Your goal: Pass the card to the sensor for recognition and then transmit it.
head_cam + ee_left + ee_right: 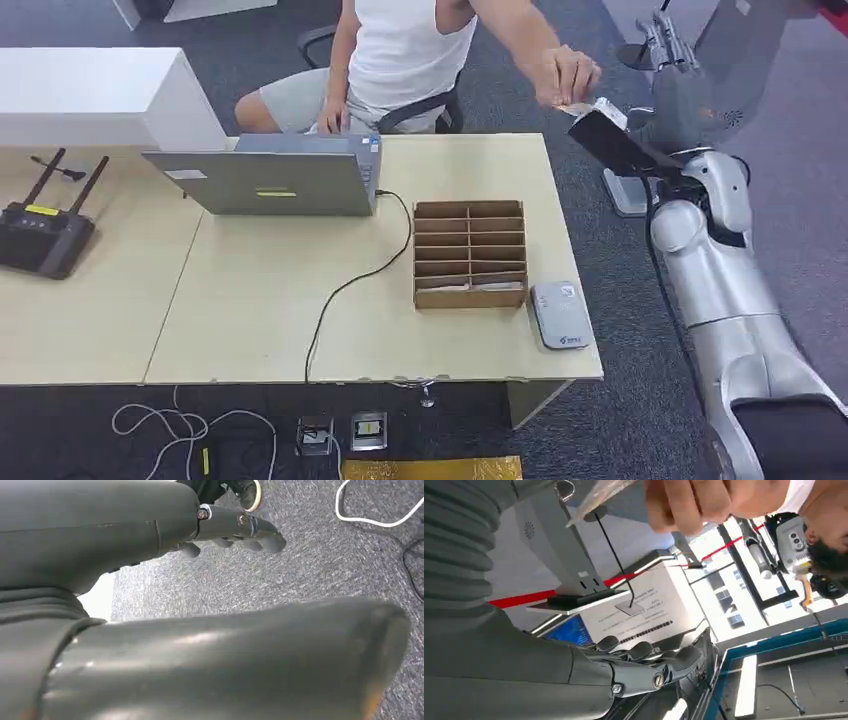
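Since our right arm point(735, 330) is stretched up and away past the far right corner of the table point(250, 310), we judge the task to be at its hand-over stage, either taking the card from the person or giving it back; the pictures alone do not settle which.

Nearest us, the left hand point(235, 530) hangs low over grey carpet, fingers slightly curled and apart, nothing in them. We read it as idle and released.

On the table, the grey card reader point(560, 314) lies flat just beside the right wall of the brown slotted box point(470, 253). No card rests on it. The box's near slots appear to hold a few pale cards, though we cannot be sure. A black cable point(350, 285) runs from the laptop point(270, 180) to the table's front edge. A router point(40, 230) sits at far left.

Farther out, the right hand point(610, 135) is raised, palm tilted toward the seated person. The person's hand point(565, 75) comes down beside it, and a pale card point(580, 110) shows between the two. In the right wrist view the fingers point(644, 652) are loosely bent, the card point(599, 495) above them in the person's hand point(694, 502).

Whether our hand already grips the card, we cannot tell. If this is the receiving end, scanning and passing on both remain.
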You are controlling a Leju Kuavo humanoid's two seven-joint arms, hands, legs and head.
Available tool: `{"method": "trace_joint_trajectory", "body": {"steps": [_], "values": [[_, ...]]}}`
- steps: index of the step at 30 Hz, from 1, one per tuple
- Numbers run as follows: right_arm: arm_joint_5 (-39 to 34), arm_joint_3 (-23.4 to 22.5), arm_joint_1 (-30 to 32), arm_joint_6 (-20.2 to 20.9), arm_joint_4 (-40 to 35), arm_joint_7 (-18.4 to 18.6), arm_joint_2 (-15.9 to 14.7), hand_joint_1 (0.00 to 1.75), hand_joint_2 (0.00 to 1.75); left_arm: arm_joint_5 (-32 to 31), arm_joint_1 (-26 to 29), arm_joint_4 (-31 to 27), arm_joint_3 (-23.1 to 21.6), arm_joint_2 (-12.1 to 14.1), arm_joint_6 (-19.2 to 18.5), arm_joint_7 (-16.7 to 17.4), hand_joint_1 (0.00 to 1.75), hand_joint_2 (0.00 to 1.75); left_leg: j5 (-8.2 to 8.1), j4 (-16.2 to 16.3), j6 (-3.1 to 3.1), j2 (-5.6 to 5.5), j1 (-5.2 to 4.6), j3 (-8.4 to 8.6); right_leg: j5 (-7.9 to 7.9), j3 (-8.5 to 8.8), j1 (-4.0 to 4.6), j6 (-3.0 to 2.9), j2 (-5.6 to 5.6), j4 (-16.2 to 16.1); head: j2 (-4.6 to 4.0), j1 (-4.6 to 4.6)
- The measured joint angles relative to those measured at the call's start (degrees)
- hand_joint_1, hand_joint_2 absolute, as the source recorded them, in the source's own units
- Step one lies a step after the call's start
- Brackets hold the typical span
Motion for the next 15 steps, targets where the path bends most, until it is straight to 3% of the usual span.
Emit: {"method": "trace_joint_trajectory", "body": {"steps": [3, 4, 9, 10, 15], "values": [[-0.04, 0.85, -0.55, 0.0, 1.03, -0.05, 0.7, 0.07, 1.75, 0.0, 0.02, 0.0, 0.0, 0.04, 0.09, -0.22, 0.0, 0.0, 0.0, 0.0, 0.0, 0.0, 0.01, -0.02, -0.01, -0.02, 0.02, 0.0, 0.0, 0.0, 0.0, 0.0], [-0.04, 0.87, -0.55, -0.02, 1.16, -0.07, 0.76, 1.03, 1.75, 0.0, 0.03, 0.0, 0.0, 0.07, 0.09, -0.33, 0.0, 0.0, 0.0, 0.0, 0.0, 0.0, 0.01, -0.02, 0.0, -0.02, 0.02, 0.0, 0.0, 0.0, 0.0, 0.04], [-0.07, 1.18, -0.55, 0.04, 1.88, -0.15, 1.09, 1.03, 1.75, 0.0, 0.03, 0.0, 0.0, 0.17, 0.07, -0.57, 0.0, 0.0, 0.0, 0.0, 0.0, 0.0, 0.01, -0.02, 0.0, -0.02, 0.01, 0.0, 0.01, -0.01, 0.0, 0.0], [-0.11, 1.2, -0.54, 0.11, 1.95, -0.13, 1.11, 1.75, 1.75, 0.0, 0.04, 0.0, 0.0, 0.15, 0.02, -0.57, 0.0, 0.0, 0.0, 0.0, 0.0, 0.0, 0.01, -0.02, 0.0, -0.03, 0.01, 0.0, 0.01, -0.01, 0.0, 0.02], [-0.15, 1.4, -0.54, 0.2, 2.38, -0.13, 1.22, 1.75, 1.75, 0.0, 0.04, 0.0, 0.0, 0.15, 0.02, -0.59, 0.0, 0.0, 0.0, 0.0, 0.0, 0.0, 0.01, -0.02, 0.0, -0.03, 0.01, 0.0, 0.02, -0.01, 0.0, 0.04]]}}
